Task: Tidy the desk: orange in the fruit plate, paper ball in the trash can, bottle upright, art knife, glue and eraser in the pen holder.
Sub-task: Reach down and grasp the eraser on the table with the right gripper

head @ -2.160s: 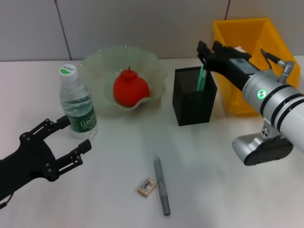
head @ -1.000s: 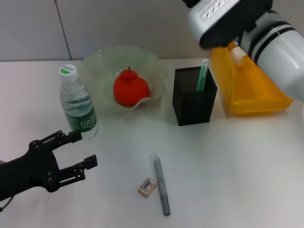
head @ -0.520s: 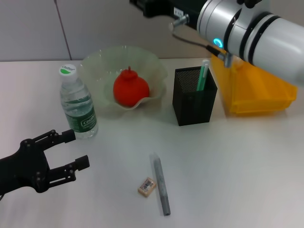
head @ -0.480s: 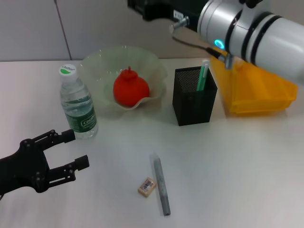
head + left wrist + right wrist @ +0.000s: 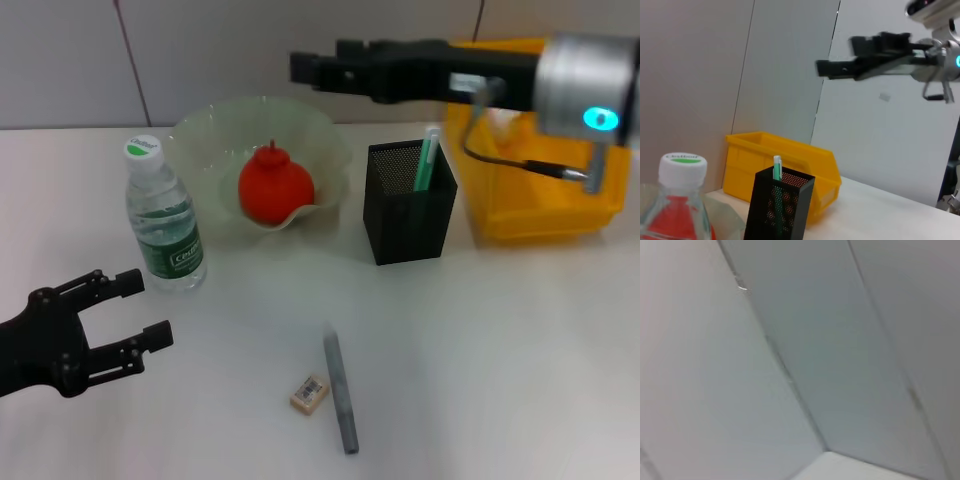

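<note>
While raised high over the wavy pale-green glass fruit plate [image 5: 210, 135] with the round red-orange orange [image 5: 275, 187] inside, right gripper [image 5: 312, 70]: open, holding nothing. Well above the table, beside the upright clear plastic bottle [image 5: 163, 222], left gripper [image 5: 135, 308]: fingers spread, holding nothing. Near the grey art knife [image 5: 339, 390], tiny tan eraser [image 5: 310, 392].

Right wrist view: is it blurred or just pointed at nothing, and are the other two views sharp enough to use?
Right wrist view: only soft, featureless wall panels, no desk things. Head view: the desk things are crisp, such as the eraser and pen holder, while the right gripper is smeared by motion. Left wrist view: the pen holder is sharp; the near bottle is soft.
</note>
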`<action>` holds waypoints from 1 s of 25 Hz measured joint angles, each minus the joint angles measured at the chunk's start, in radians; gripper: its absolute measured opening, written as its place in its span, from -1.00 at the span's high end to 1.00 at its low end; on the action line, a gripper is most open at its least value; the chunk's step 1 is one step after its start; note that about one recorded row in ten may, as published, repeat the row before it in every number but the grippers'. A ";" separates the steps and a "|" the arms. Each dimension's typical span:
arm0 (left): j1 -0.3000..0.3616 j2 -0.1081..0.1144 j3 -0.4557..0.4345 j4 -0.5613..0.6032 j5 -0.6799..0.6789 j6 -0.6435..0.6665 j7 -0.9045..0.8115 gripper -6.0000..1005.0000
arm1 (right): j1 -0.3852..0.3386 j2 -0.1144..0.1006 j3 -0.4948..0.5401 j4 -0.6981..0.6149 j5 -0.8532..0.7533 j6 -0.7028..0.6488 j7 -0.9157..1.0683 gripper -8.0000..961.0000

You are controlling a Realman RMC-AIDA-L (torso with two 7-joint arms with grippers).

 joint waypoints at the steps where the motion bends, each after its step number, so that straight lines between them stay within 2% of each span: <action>1: 0.000 0.000 0.000 0.000 0.000 0.000 0.000 -0.62 | 0.001 0.000 0.048 0.048 0.057 -0.077 -0.057 -0.62; 4: -0.007 0.000 0.001 0.010 0.000 0.018 -0.011 -0.62 | 0.024 -0.010 0.224 0.233 0.164 -0.366 -0.231 -0.62; 5: -0.007 0.000 0.001 0.010 0.000 0.018 -0.011 -0.62 | 0.024 -0.010 0.224 0.233 0.164 -0.366 -0.231 -0.62; 6: -0.009 0.001 0.004 0.013 0.002 0.023 -0.017 -0.62 | 0.056 -0.035 0.277 0.325 0.141 -0.481 -0.276 -0.62; 7: -0.010 0.003 0.007 0.013 0.004 0.028 -0.024 -0.62 | 0.056 -0.035 0.277 0.325 0.141 -0.481 -0.276 -0.61; 11: -0.015 0.008 0.010 0.018 0.043 0.043 -0.050 -0.62 | 0.128 -0.093 0.294 0.500 0.092 -0.613 -0.358 -0.61; 13: -0.018 0.009 0.010 0.024 0.064 0.046 -0.061 -0.62 | 0.166 -0.105 0.291 0.546 0.016 -0.644 -0.407 -0.61; 16: -0.022 0.009 0.010 0.031 0.085 0.050 -0.064 -0.62 | 0.193 -0.103 0.288 0.543 -0.061 -0.646 -0.417 -0.61; 19: -0.024 0.011 0.011 0.035 0.092 0.051 -0.064 -0.62 | 0.254 -0.084 0.287 0.534 -0.205 -0.635 -0.424 -0.61; 23: -0.026 0.014 0.012 0.045 0.105 0.051 -0.053 -0.62 | 0.360 -0.044 0.280 0.533 -0.411 -0.601 -0.420 -0.61; 25: -0.030 0.014 0.012 0.052 0.124 0.047 -0.052 -0.62 | 0.420 -0.014 0.273 0.537 -0.536 -0.555 -0.415 -0.61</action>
